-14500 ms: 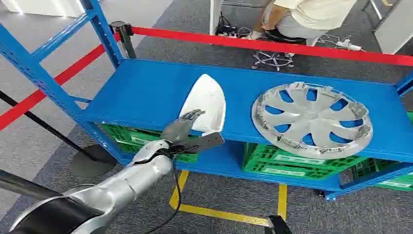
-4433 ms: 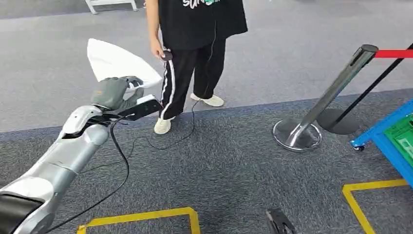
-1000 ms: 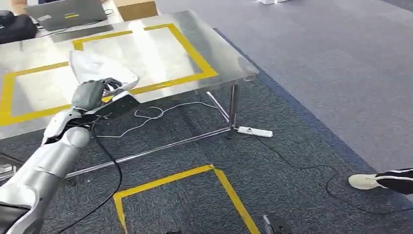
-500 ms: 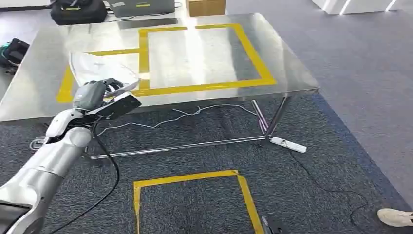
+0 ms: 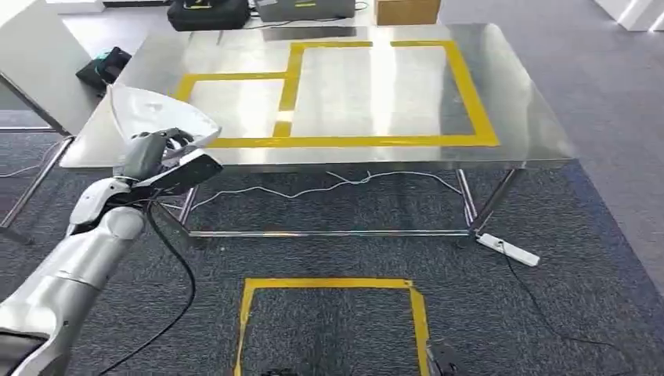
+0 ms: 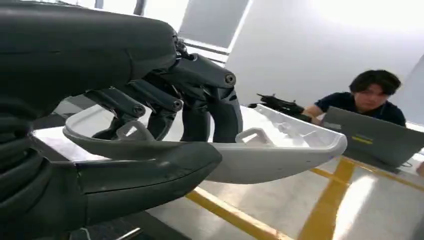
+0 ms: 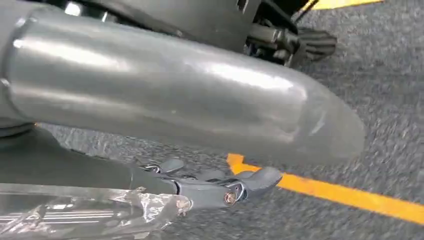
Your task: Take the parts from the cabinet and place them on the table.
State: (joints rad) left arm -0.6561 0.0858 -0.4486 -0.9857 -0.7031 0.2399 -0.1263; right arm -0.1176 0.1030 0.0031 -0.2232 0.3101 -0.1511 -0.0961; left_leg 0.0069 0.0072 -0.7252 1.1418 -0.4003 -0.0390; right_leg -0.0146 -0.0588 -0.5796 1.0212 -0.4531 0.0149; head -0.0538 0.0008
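Since 0.5 s ago the whole scene has slid sideways in the head view, so the camera has turned: the steel table [image 5: 517, 102] now sits squarely ahead, its yellow taped outline [image 5: 376, 141] nearly centred, while the arm's pose looks unchanged.

The left hand [image 5: 153, 153] is clamped on the white shell-shaped part [image 5: 153, 113]. In the left wrist view the thick thumb [image 6: 150, 167] lies under the part's rim and the dark fingers [image 6: 210, 107] hook over into its hollow, so the part [image 6: 280, 150] rides like a shallow dish, hollow side up. That pinch across the rim is likely chosen because the shell is thin and broad, with no handle to wrap.

It is held raised at the table's near left corner, over the edge and not touching the steel. The height probably keeps the rim clear of the tabletop until the robot is close enough to lower it.

The right hand [image 7: 220, 187], hanging beside the body above the carpet, is empty.

A person works at a laptop [image 6: 375, 142] beyond the table.
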